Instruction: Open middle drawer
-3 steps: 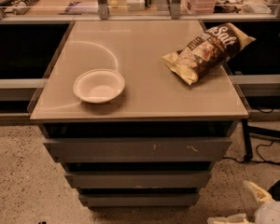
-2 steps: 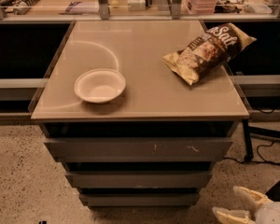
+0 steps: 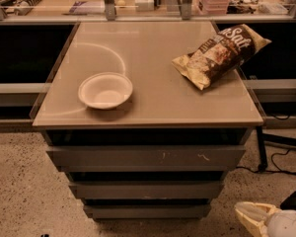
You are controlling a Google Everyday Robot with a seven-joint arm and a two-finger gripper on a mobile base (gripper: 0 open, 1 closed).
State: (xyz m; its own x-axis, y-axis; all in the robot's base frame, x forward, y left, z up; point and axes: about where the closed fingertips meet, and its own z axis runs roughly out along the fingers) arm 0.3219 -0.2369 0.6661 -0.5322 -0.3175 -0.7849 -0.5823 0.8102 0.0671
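Shut middle drawer (image 3: 145, 189), stiff grey handleless front under the counter (image 3: 153, 83); probably best hooked at its top lip. Pincer (image 3: 241, 214) low right, well apart; clenched or released, cannot tell.

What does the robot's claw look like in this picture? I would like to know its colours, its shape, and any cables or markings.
The claw shows in the bottom right corner of the view, to the lower right of the middle drawer. Its front part is cream-coloured and tapering, with faint lengthwise grooves. Behind it sits a rounded, pale grey-white housing. No cables or markings show on it.
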